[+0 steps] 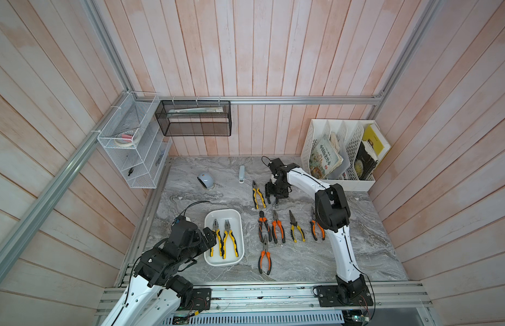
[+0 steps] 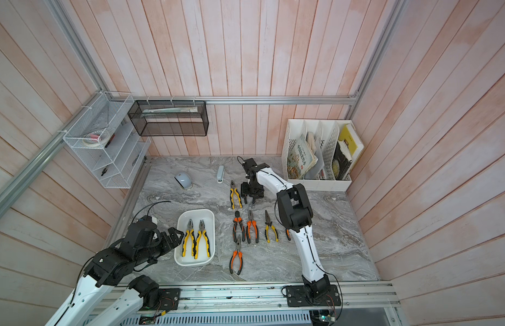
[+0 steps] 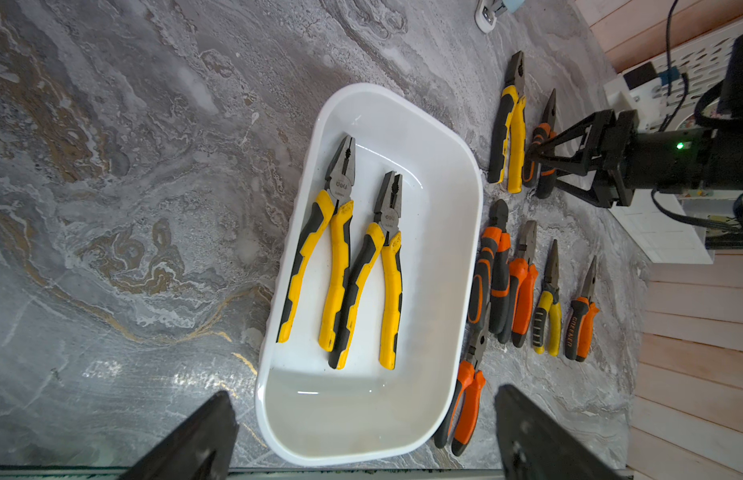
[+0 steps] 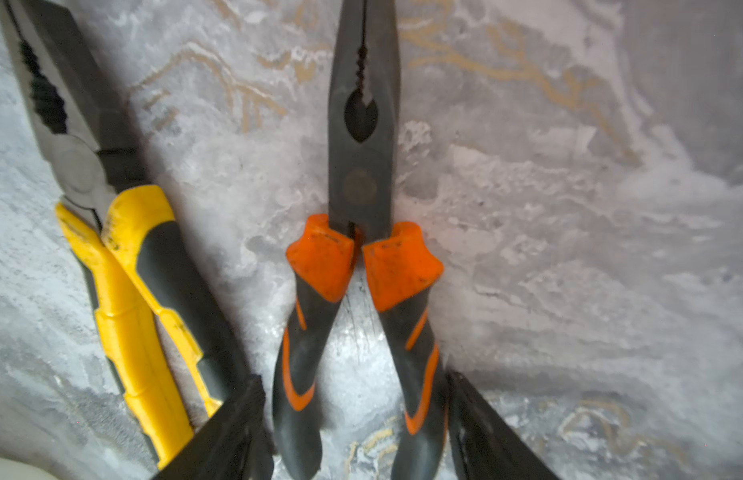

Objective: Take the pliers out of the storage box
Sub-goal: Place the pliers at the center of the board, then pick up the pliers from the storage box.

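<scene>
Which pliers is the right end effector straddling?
The orange-and-black long-nosed pliers in the far row, beside the yellow-handled pliers: only its handles lie between the fingers of the right end effector.

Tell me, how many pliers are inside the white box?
2. One yellow-handled pliers lies near the storage box's wall on the robot's left; the other pliers lies beside it, toward the middle. None seems hidden.

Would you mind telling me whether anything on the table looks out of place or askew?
Mostly tidy. One orange long-nosed pliers lies alone nearer the robot, out of the rows, its nose poking in among the handles of the orange-and-black cutters. Nothing looks spilled or damaged.
</scene>
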